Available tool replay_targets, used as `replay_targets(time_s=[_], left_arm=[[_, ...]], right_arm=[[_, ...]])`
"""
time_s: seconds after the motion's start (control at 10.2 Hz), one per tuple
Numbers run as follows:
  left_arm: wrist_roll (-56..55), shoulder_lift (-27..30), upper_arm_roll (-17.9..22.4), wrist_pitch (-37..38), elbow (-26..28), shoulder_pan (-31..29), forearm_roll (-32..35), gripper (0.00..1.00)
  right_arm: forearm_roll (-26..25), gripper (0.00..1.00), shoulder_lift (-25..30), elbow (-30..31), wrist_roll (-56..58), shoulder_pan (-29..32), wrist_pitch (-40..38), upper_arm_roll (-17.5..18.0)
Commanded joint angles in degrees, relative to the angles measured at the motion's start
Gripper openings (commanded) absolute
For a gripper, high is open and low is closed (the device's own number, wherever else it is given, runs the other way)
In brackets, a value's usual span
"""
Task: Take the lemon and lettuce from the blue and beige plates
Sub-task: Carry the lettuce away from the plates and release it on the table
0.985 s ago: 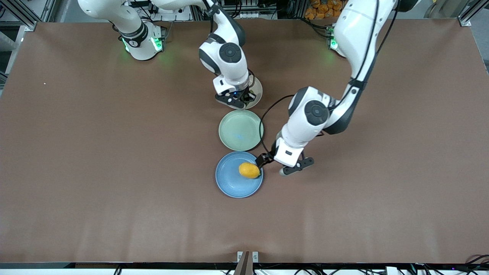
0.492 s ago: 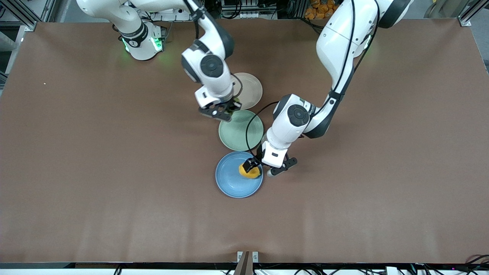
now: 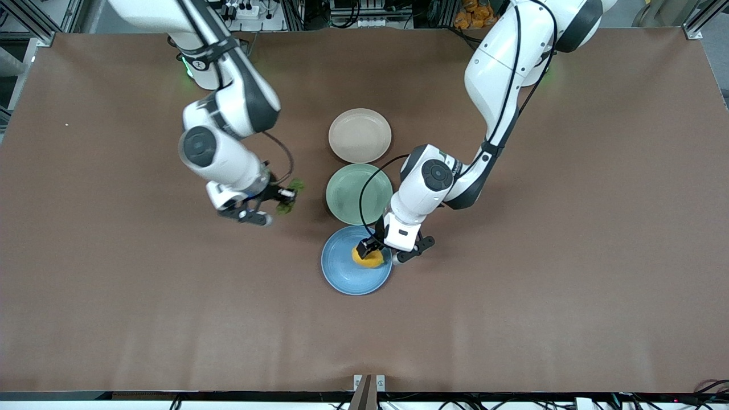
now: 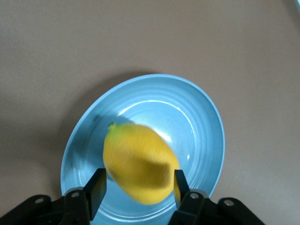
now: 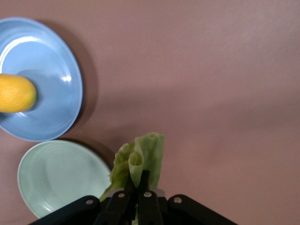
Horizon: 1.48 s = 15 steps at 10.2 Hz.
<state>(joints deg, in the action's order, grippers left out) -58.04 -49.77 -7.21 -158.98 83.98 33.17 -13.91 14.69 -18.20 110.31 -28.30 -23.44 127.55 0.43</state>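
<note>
The left gripper (image 3: 374,252) is closing around the lemon (image 3: 368,258) on the blue plate (image 3: 342,273). The right gripper (image 3: 273,203) holds the lettuce (image 3: 287,196) clamped over the bare bench (image 3: 142,296), beside the green plate (image 3: 356,196). No writing is legible.

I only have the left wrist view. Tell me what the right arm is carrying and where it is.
Observer: The right hand is shut on the lettuce, up over bare table beside the pale green plate, toward the right arm's end.
Operator: Report on the beige plate.
Observer: The beige plate has nothing on it. It lies farthest from the front camera, with the pale green plate between it and the blue plate.
</note>
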Motion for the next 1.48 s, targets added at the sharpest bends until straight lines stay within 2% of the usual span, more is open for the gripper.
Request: replay_targets(time_s=[0.0,0.3,0.49,0.79,0.89,0.98,1.08,1.18,1.38], left_arm=[[-0.23,-1.30,-0.35,-0.89,-1.89,-0.03,-1.65,0.60],[-0.23,-1.65,-0.61,-0.89,-2.33,-0.29,-1.65,0.60],[0.12,-1.74,-0.62,-0.98,-2.33,-0.47,-1.65,0.62],[0.30,-3.22,-0.70,-0.98,-4.43,-0.82,-1.65,0.62],[0.38,-3.75,-0.70,-1.07,-4.96,-0.82,-1.65,0.65],[0.47,-4.28,-0.70,-1.16,-5.14,-0.82,-1.65,0.80],[0.65,-4.29,-0.70,-1.42,-5.06,-0.82,-1.56,0.80],[0.65,-4.55,-0.70,-2.03,-5.05,-0.74,-1.56,0.80],[0.65,-4.99,-0.70,-2.56,-5.05,-0.65,-1.56,0.80]], right_arm=[[1.57,0.00,0.89,-0.01,11.45,7.58,-4.13,0.80],[1.57,0.00,0.02,0.42,26.83,17.69,-7.49,0.62],[1.57,0.00,-3.67,0.52,40.11,25.96,-7.40,0.71],[1.04,0.00,-8.76,0.52,40.95,26.78,-1.53,0.62],[1.04,0.00,-9.13,0.43,40.95,26.96,-1.34,0.53],[1.04,0.02,-9.31,0.43,40.95,27.13,-1.34,0.53],[1.04,0.29,-9.40,0.43,40.60,27.22,-1.43,0.62],[1.13,0.99,-9.92,0.43,40.43,27.13,-1.43,0.62],[1.30,1.00,-9.57,0.25,36.85,26.52,-2.30,0.62]])
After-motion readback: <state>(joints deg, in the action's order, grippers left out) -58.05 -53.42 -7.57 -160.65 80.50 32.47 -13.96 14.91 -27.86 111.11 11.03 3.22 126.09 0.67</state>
